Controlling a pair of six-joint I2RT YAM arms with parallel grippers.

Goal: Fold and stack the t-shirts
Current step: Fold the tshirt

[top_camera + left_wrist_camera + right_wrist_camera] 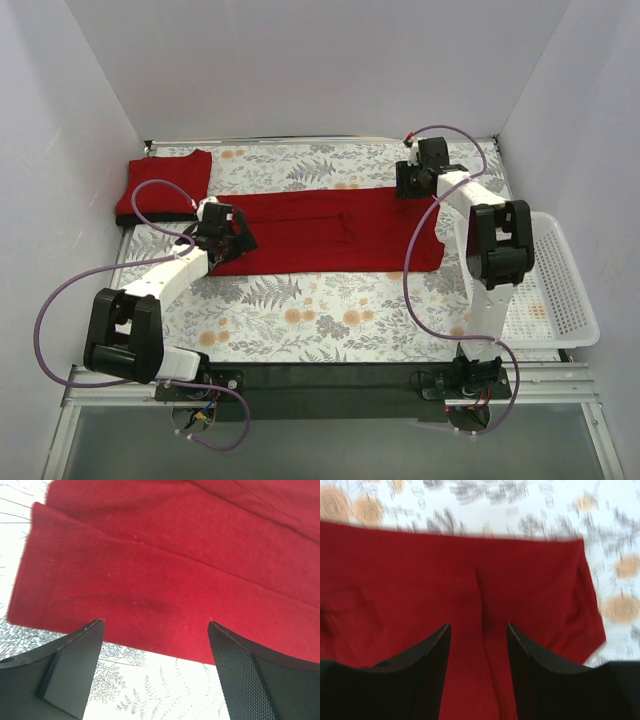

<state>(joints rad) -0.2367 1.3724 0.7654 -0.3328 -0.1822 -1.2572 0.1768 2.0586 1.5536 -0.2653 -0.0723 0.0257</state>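
A red t-shirt (330,230) lies folded lengthwise into a long strip across the middle of the floral tablecloth. My left gripper (230,236) hovers at the strip's left end. In the left wrist view it (156,625) is open wide, its fingertips (97,626) over the shirt's near hem (165,570), holding nothing. My right gripper (412,184) is over the strip's far right end. In the blurred right wrist view it (479,626) stands open above the red cloth (420,580), a fold ridge running between the fingers. A folded red shirt (165,185) rests on a black one (150,218) at the far left.
A white lattice basket (560,290) sits at the right table edge beside the right arm. White walls close in the table at the back and on both sides. Purple cables loop from both arms over the tablecloth (300,310).
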